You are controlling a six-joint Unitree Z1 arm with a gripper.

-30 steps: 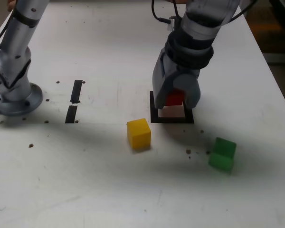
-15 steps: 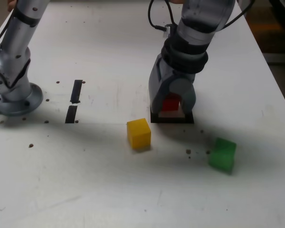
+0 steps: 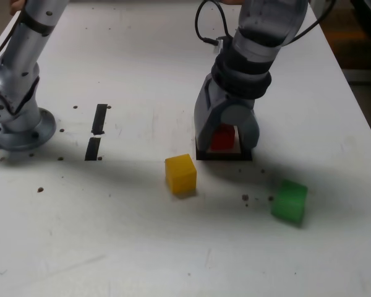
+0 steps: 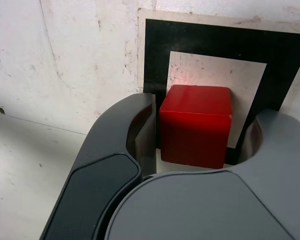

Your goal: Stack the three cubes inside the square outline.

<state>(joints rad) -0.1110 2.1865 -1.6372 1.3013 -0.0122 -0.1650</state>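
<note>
Wrist view: grey gripper (image 4: 195,135) parted around the small solid red cube (image 4: 195,131) inside the black-bordered square outline (image 4: 155,65); a careless retreat risks nudging it off.

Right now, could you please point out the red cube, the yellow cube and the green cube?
red cube (image 4: 196,107): wrist view, top face.
yellow cube (image 3: 180,166): exterior view, top face.
green cube (image 3: 289,201): exterior view, front face.

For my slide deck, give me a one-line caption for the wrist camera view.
Gripper jaws parted around the red cube, which sits inside the square outline on the white table.
</note>
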